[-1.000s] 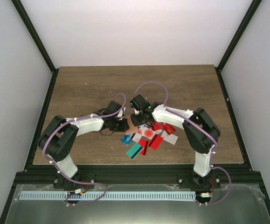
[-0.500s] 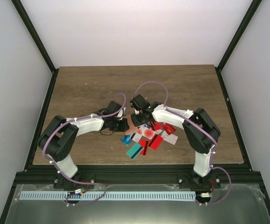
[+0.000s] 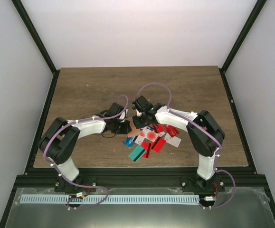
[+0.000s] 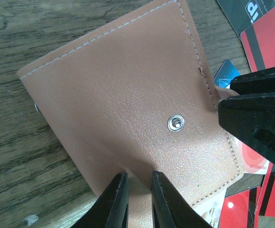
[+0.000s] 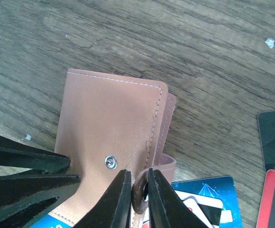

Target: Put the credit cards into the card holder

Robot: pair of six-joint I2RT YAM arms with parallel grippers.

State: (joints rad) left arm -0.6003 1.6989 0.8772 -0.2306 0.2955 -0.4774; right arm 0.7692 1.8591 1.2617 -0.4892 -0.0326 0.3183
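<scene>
feel: card holder (image 4: 118, 104) looks soft, bendy, light.
hold: I'd take edges, not middle.
L fingers (image 4: 123, 192): narrow, pinch near edge.
R fingers (image 5: 122, 192): narrow, pinch flap (image 5: 166, 164).

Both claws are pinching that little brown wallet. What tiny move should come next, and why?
Probably the right gripper should pull the unsnapped flap it pinches away, while the left gripper holds the card holder by its edge: the holder lies folded flat, credit cards beside it.
</scene>
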